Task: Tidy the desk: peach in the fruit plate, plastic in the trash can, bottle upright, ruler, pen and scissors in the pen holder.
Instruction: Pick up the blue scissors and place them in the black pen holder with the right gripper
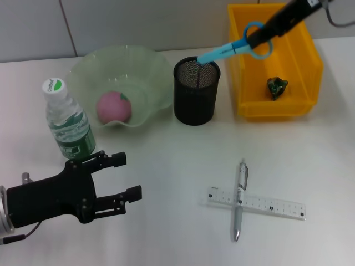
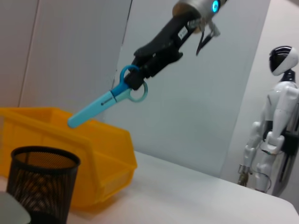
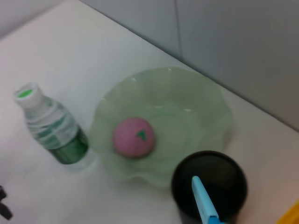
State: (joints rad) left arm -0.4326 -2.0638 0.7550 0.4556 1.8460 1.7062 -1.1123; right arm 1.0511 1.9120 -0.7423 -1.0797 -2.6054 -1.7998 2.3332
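Currently the right end effector [image 1: 259, 37] is closed on the blue scissors [image 1: 236, 49], gripping at the handle loops. Scissors are tilted, closed blade tip down, hanging at the rim of the black mesh pen holder [image 1: 196, 92]; the left wrist view shows the tip [image 2: 74, 122] in the air above the holder [image 2: 41, 186], not inside it. The right wrist view puts the blade [image 3: 203, 201] over the holder's mouth [image 3: 209, 189].

Left end effector [image 1: 123, 177] is low over the counter [image 1: 166, 221] near the front left, fingers apart, holding nothing. It is just in front of the water bottle [image 1: 67, 123], not touching it.

Bottle stands upright, cap on, beside the green fruit plate [image 1: 152, 72]. Peach [image 1: 114, 107] lies in the plate. Pen holder is just to the right of the plate.

Yellow bin [image 1: 309, 61] sits right of the holder, with a crumpled dark green piece of plastic [image 1: 276, 87] inside.

Pen [image 1: 239, 200] and clear ruler [image 1: 256, 203] lie on the counter at front right, pen crossing over the ruler, well apart from both end effectors.
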